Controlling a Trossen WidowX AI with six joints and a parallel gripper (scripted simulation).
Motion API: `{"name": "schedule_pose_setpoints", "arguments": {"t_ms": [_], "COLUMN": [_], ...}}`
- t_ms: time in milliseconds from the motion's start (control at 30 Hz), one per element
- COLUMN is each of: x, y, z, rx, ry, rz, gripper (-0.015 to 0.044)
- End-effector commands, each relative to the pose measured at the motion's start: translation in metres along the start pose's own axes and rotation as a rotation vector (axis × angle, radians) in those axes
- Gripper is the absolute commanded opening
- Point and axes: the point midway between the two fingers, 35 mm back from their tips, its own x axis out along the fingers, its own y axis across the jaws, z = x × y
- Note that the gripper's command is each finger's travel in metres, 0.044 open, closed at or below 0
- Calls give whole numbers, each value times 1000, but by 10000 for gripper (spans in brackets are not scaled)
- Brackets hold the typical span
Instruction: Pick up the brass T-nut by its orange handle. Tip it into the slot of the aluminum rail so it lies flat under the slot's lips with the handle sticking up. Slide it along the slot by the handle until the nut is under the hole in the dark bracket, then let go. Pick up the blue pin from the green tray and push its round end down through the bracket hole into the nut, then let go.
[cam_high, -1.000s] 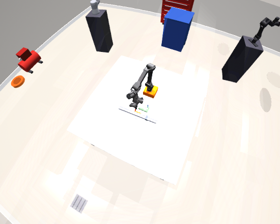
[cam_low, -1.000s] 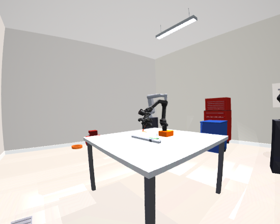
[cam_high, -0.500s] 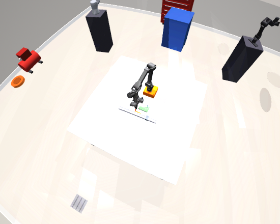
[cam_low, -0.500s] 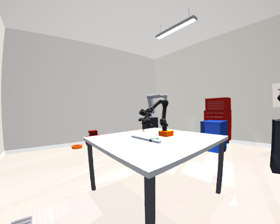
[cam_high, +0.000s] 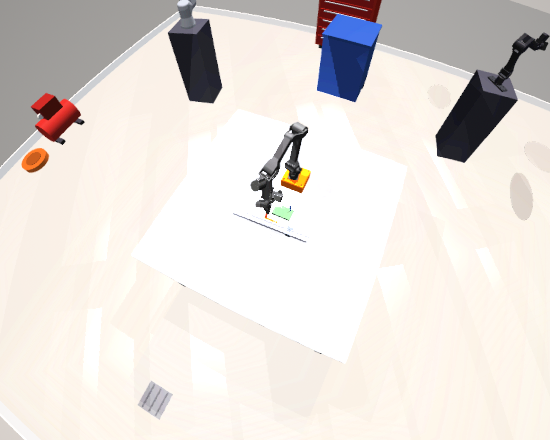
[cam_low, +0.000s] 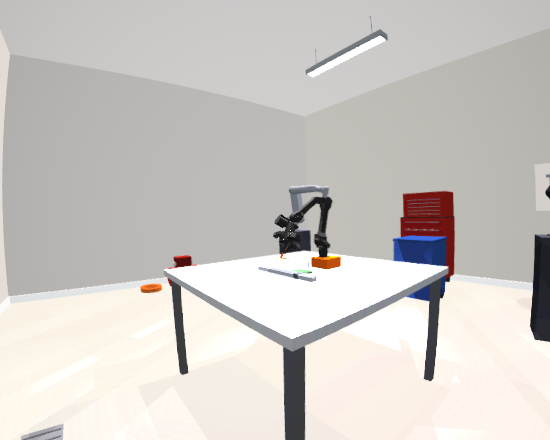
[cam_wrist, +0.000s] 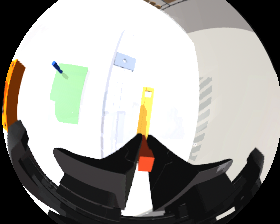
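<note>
The gripper (cam_high: 267, 212) (cam_low: 285, 248) (cam_wrist: 145, 137) is nearly closed, its 2 black fingers pinching the orange block-shaped handle (cam_high: 266, 216) (cam_low: 285, 253) (cam_wrist: 145, 162) of the brass T-nut. In the wrist view the nut, a long yellow bar with a small opening at its far end (cam_high: 271, 220) (cam_low: 284, 258) (cam_wrist: 148, 100), extends from the fingertips toward 12 o'clock. It is outside the slot; whether it touches the white tabletop (cam_high: 260, 290) (cam_low: 300, 305) (cam_wrist: 55, 40) cannot be determined.

The long, straight aluminum rail (cam_high: 260, 224) (cam_low: 280, 272) (cam_wrist: 114, 95) lies alongside the nut, to the 9 o'clock side of it in the wrist view. The small flat bracket with 1 visible hole (cam_high: 287, 235) (cam_low: 296, 276) (cam_wrist: 121, 62) is on the rail, between 11 and 12 o'clock from the fingertips in that same view.

The pale green flat tray (cam_high: 283, 213) (cam_low: 302, 271) (cam_wrist: 70, 95) is at 10 o'clock there, on the opposite side of the rail from the nut. The slim blue pin (cam_high: 290, 208) (cam_wrist: 57, 67) stands at the tray, near its far end, apart from the gripper. The orange box-shaped base (cam_high: 301, 189) (cam_low: 326, 262) (cam_wrist: 14, 95) is farther out, between 9 and 10 o'clock.
</note>
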Motion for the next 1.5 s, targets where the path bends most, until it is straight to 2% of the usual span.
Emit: {"name": "schedule_pose_setpoints", "arguments": {"t_ms": [0, 1467], "x": [-1, -5], "y": [3, 16], "z": [2, 5], "rx": [-11, -61], "ry": [-5, 2], "rz": [-14, -143], "gripper": [-150, -150]}}
